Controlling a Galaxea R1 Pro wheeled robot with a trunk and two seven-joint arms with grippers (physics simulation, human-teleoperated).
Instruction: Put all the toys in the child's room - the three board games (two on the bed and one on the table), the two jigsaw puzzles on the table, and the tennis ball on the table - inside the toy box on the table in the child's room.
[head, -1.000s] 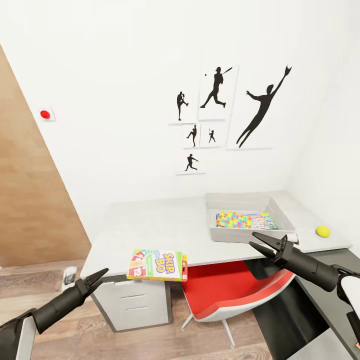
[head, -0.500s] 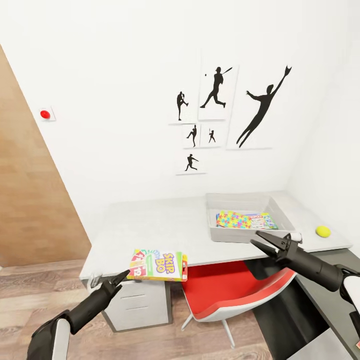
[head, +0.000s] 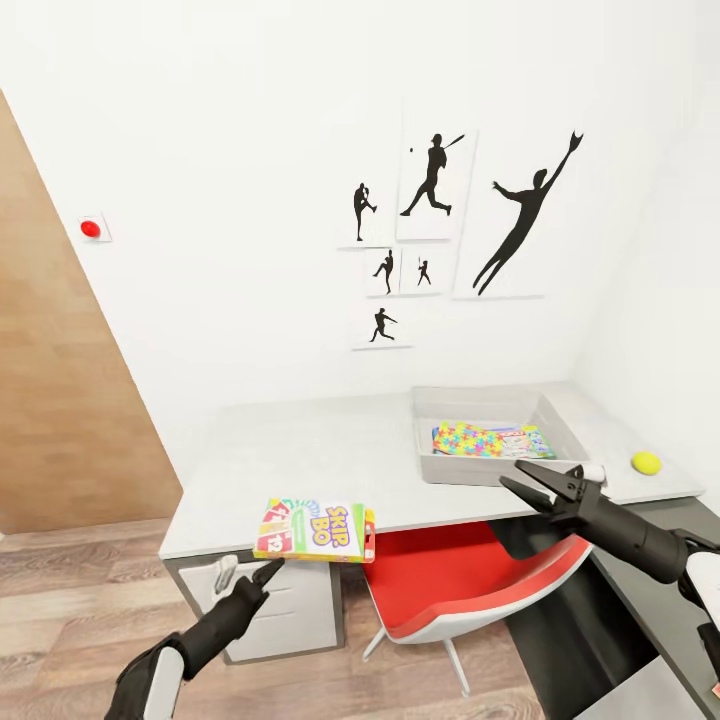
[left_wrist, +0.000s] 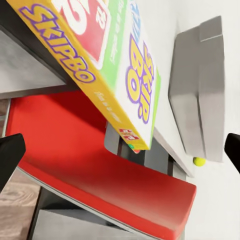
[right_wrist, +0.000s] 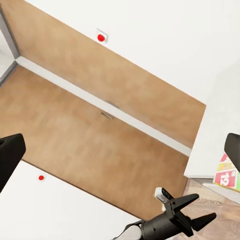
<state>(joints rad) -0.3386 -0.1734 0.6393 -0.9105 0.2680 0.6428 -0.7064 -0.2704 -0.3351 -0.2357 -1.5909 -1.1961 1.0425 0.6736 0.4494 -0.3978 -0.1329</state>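
- Step in hand: pick-up of the SKIP BO board game (head: 316, 531), which overhangs the bench (head: 300, 460) front edge, just ahead of my left tool (head: 250, 574).
- Left tool: fingers apart, empty, close beside the box's near corner.
- Right tool (head: 536, 485): fingers apart, empty, just before the toy box (head: 490, 468).
- Next, as I judge: straddle the overhanging edge, close, carry to the toy box.
- Tennis ball (head: 646, 462) lies beyond the right tool.

**Camera set-up**

Head view — high, looking forward and down over the table (head: 330, 460), wall pictures ahead. Left wrist view sits very close beside the SKIP BO box (left_wrist: 117, 65), facing along the table edge toward the toy box (left_wrist: 197, 95). Right wrist view faces away, toward the wardrobe doors (right_wrist: 100, 125). All three views share the SKIP BO box.
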